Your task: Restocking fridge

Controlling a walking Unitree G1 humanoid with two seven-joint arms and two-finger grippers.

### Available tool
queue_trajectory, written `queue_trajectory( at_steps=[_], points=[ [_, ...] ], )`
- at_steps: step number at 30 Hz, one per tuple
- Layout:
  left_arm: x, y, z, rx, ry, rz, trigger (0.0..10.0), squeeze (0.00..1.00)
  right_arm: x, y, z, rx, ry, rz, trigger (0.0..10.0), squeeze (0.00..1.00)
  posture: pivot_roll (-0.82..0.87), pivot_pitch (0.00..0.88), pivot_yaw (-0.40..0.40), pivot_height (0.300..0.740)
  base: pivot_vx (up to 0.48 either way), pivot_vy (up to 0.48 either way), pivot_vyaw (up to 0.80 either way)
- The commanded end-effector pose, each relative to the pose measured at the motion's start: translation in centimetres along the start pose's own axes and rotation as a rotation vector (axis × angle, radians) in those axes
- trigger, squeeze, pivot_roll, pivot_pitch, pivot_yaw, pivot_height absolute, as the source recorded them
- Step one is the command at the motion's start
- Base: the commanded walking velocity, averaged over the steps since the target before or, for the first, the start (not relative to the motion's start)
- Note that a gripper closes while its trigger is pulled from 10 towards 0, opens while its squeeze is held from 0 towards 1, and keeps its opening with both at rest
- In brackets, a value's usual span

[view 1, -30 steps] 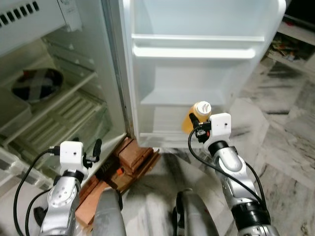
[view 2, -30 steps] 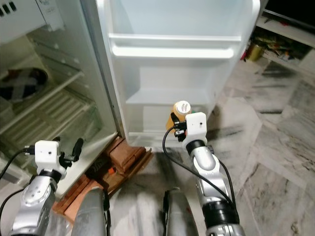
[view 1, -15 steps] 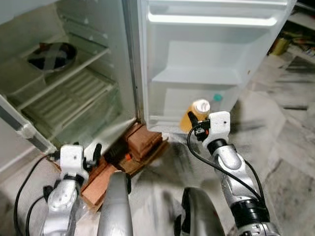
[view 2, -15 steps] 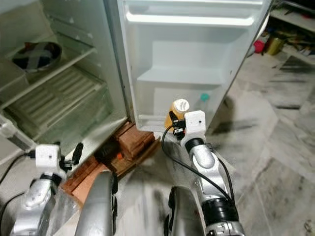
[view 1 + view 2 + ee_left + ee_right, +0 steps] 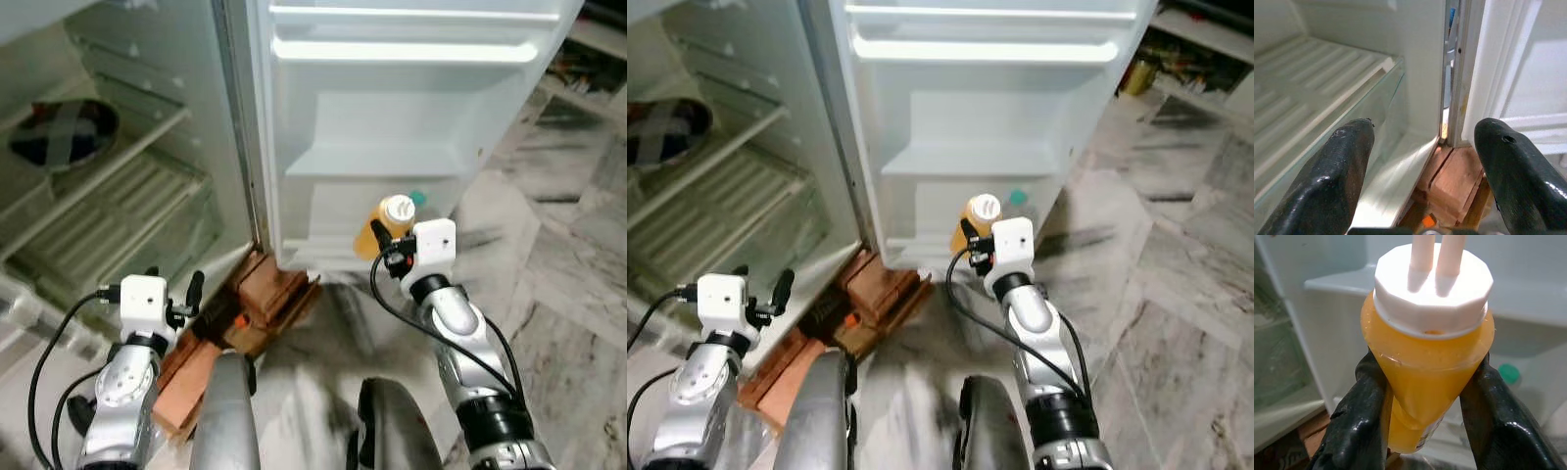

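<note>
While the fridge point(image 5: 225, 117) stands open, the right gripper point(image 5: 1422, 396) holds one bottle point(image 5: 1427, 362) of orange juice. Its two black fingers point(image 5: 1359, 426) squeeze the bottle from both sides, just under the one white cap point(image 5: 1432, 284). The bottle is up in the air, close in front of the open door point(image 5: 411, 108), low down near the bottom door shelf point(image 5: 333, 250). It is not touching the door. One small green cap point(image 5: 418, 198) peeks out just beside the bottle, inside that bottom shelf. The door has three shelves that can be counted, one over the other, all white. The left gripper point(image 5: 1422, 161) is low, near the bottom corner of the fridge, and its two fingers point(image 5: 1339, 171) are spread wide apart with nothing between them. Inside the fridge there is one dark round bowl point(image 5: 59, 132) with a grey cross on it, sitting on an upper shelf point(image 5: 108, 162). Below that is one ribbed drawer cover point(image 5: 118, 215). Under the fridge corner sit some red-brown bricks point(image 5: 265, 289); about three blocks can be made out. The floor point(image 5: 549, 255) is grey and white marble. A few small things lie far off at the top right by the wall, too small to tell.
</note>
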State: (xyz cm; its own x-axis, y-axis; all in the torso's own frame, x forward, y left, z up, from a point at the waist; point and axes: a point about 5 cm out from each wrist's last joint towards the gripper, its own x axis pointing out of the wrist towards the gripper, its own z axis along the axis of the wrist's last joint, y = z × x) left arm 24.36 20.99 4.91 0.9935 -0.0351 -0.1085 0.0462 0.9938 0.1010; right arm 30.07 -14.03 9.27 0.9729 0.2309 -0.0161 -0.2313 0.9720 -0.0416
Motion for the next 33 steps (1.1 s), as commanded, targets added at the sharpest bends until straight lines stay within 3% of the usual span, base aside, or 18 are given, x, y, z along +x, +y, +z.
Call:
queue_trajectory(
  at_steps=[1,14,21,27,33],
  points=[
    [0.0,-0.1,0.1,0.01,-0.005,-0.005,10.0,0.0,0.2,-0.1,0.5,-0.007,-0.023,0.003,10.0,0.0,0.07,0.147,-0.018,0.623,0.48,0.0,0.0],
    [0.1,-0.1,0.0,0.013,0.001,-0.003,10.0,0.0,0.4,-0.1,0.3,-0.015,-0.008,0.009,10.0,0.0,0.08,0.143,-0.018,0.623,0.452,0.0,0.0],
    [0.2,0.0,0.0,0.004,0.001,0.014,10.0,0.0,0.4,0.0,0.1,-0.012,0.004,0.023,10.0,0.0,0.08,0.143,-0.022,0.623,0.04,0.0,0.0],
    [-0.3,1.1,-0.5,0.032,0.031,0.042,10.0,0.0,0.4,1.2,-0.2,0.053,0.042,0.136,10.0,0.0,0.08,0.145,-0.022,0.623,0.0,0.0,0.0],
    [-1.0,2.9,-0.8,0.087,0.06,0.046,10.0,0.0,-0.2,1.7,-0.3,0.048,0.091,0.2,10.0,0.0,0.09,0.149,-0.024,0.623,0.0,0.0,0.0]
  ],
)
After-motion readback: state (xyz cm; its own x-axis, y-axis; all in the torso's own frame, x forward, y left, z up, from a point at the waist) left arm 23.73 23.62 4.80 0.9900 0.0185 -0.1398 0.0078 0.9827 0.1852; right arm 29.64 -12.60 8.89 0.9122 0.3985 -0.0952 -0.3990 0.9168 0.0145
